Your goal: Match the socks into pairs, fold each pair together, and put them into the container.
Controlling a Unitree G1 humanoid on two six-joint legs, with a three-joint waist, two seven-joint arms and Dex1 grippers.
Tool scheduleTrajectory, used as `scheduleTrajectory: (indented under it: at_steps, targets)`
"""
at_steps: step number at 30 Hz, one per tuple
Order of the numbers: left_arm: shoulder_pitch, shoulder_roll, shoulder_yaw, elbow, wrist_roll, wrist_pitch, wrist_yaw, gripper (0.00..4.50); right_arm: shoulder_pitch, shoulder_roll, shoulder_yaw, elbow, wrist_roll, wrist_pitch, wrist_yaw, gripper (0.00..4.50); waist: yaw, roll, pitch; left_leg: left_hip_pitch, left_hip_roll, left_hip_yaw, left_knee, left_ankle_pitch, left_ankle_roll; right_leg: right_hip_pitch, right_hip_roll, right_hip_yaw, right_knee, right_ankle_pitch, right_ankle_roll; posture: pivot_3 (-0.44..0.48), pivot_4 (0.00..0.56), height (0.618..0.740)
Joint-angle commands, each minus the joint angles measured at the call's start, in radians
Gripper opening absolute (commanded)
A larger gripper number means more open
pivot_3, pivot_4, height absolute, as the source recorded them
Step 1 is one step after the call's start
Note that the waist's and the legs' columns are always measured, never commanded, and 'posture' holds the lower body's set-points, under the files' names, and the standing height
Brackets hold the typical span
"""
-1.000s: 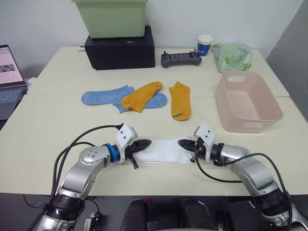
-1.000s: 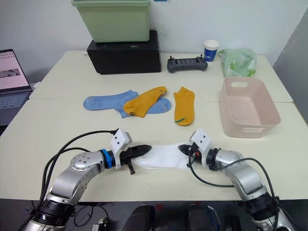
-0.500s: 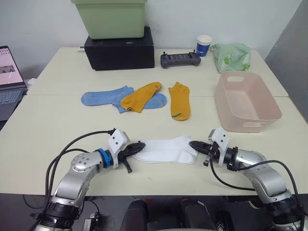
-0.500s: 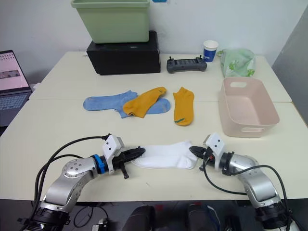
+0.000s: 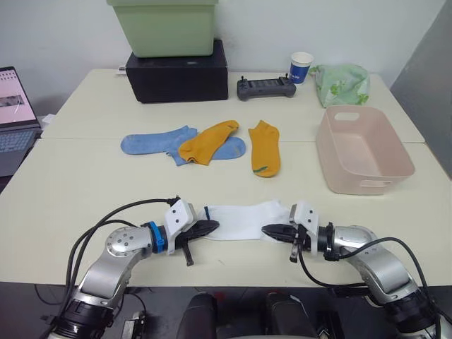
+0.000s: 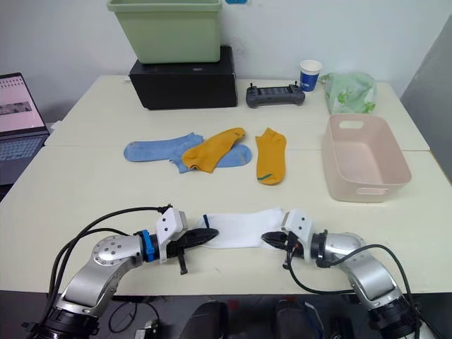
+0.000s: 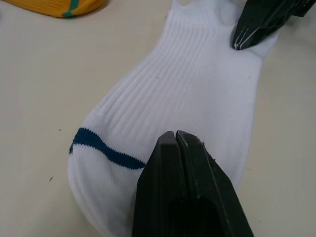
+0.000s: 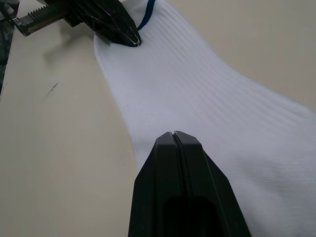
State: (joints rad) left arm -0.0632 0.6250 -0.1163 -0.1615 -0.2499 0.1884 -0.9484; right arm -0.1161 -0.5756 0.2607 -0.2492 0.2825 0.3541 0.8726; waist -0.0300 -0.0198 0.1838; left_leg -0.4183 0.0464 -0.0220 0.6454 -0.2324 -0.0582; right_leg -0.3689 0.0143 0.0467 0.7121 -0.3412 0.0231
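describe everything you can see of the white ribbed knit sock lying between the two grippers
The white ribbed knit sock is a short ankle sock of soft fabric with a thin dark blue stripe across one end. It lies flat and stretched lengthways on the cream table, near its front edge, apart from the other socks. The left gripper, fingers closed, has its tips on the striped end; the right gripper, also closed, has its tips on the opposite end. Whether a second white sock lies beneath cannot be told.
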Motion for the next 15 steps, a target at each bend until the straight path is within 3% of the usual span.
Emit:
scheduleTrajectory:
  at_steps: [1, 9, 14, 15]
  targets:
    - [0.004, 0.017, 0.024, 0.006, 0.012, -0.009, 0.010, 0.02, 0.025, -0.031, -0.032, 0.008, -0.019, -0.027, 0.010, 0.00, 0.000, 0.000, 0.000, 0.000, 0.000, 0.000, 0.000, 0.000, 0.000, 0.000, 0.000, 0.000, 0.000, 0.000, 0.000, 0.000, 0.150, 0.740]
    - [0.005, 0.031, 0.092, -0.010, -0.052, 0.026, -0.001, 0.02, 0.055, -0.086, -0.106, -0.001, 0.026, -0.036, 0.048, 0.00, 0.000, 0.000, 0.000, 0.001, 0.000, 0.000, 0.000, 0.000, 0.000, 0.001, 0.000, 0.000, 0.000, 0.000, 0.000, 0.000, 0.150, 0.740]
    - [0.002, 0.004, 0.143, -0.074, -0.144, 0.094, 0.015, 0.02, 0.030, -0.026, -0.211, -0.078, 0.160, 0.018, -0.001, 0.00, 0.000, 0.000, 0.000, 0.000, 0.000, 0.000, 0.000, 0.000, 0.000, 0.001, 0.000, 0.000, 0.000, 0.000, 0.000, 0.000, 0.150, 0.740]
    - [0.000, 0.001, 0.156, -0.079, -0.149, 0.097, 0.027, 0.19, 0.021, -0.016, -0.225, -0.082, 0.158, 0.020, -0.021, 0.18, 0.000, 0.000, 0.000, 0.000, 0.000, 0.000, 0.000, 0.000, 0.000, 0.001, 0.000, 0.000, 0.000, 0.000, 0.000, 0.000, 0.150, 0.740]
